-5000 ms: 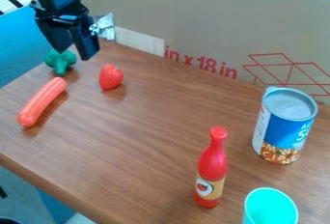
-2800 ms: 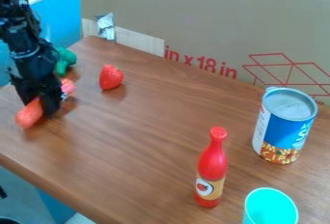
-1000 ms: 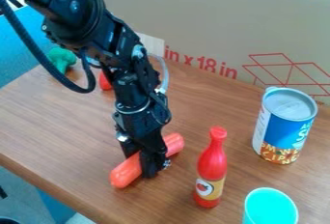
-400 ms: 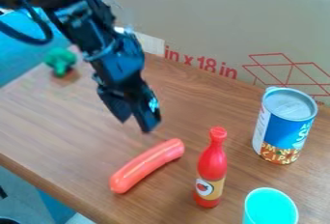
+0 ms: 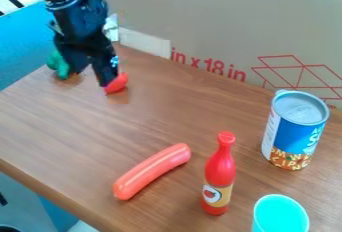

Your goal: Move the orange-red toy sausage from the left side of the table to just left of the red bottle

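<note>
Evidently, release of the smooth orange-red plastic sausage (image 5: pixel 152 171) is completed; it is located near the red plastic bottle (image 5: pixel 219 173). The black two-finger gripper (image 5: pixel 91 78) is positioned by the small red plastic strawberry (image 5: pixel 119 83), fingers moderately parted, nothing held; contact cannot be determined. For any next move, strawberry clearance is required. Versus the earliest frame, the sausage is displaced toward the bottle.
</note>
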{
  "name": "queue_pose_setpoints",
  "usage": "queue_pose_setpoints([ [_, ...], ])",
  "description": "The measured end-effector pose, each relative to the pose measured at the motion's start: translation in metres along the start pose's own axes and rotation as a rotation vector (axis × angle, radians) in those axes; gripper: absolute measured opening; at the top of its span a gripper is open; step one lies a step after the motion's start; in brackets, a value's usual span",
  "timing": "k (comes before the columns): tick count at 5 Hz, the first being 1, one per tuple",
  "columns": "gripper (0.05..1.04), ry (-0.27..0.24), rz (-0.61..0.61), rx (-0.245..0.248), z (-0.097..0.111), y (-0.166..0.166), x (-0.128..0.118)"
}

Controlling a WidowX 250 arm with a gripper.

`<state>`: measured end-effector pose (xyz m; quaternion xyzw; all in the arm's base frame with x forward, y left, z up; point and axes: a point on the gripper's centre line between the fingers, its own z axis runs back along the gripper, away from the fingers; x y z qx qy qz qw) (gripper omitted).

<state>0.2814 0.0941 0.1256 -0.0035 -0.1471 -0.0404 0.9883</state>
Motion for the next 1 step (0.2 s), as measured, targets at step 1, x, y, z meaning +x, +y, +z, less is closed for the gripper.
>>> queue_pose_setpoints([
  [1,1.001,0.032,-0.001,0.017,-0.0051,0.0208,0.0072],
])
